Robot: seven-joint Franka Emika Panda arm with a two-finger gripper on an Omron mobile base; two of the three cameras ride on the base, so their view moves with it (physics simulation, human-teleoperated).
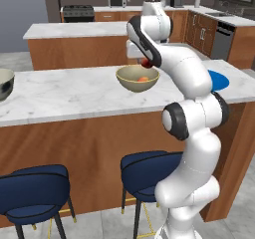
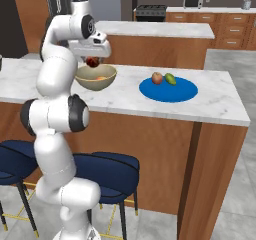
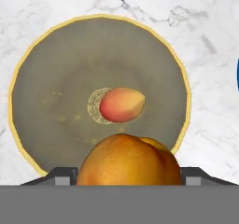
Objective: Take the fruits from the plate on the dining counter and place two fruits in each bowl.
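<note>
My gripper hangs just above the beige bowl with the yellowish rim and is shut on a round orange-red fruit. Another orange-red fruit lies at the bottom of that bowl. To the bowl's right, the blue plate carries a reddish-brown fruit and a green oblong fruit. The pale grey bowl stands at the far left of the dining counter. My arm hides part of the plate in the left base view.
Two blue stools stand against the counter's wood front. Behind the counter is a shorter marble-topped island. Further back are cabinets, a stove and a microwave.
</note>
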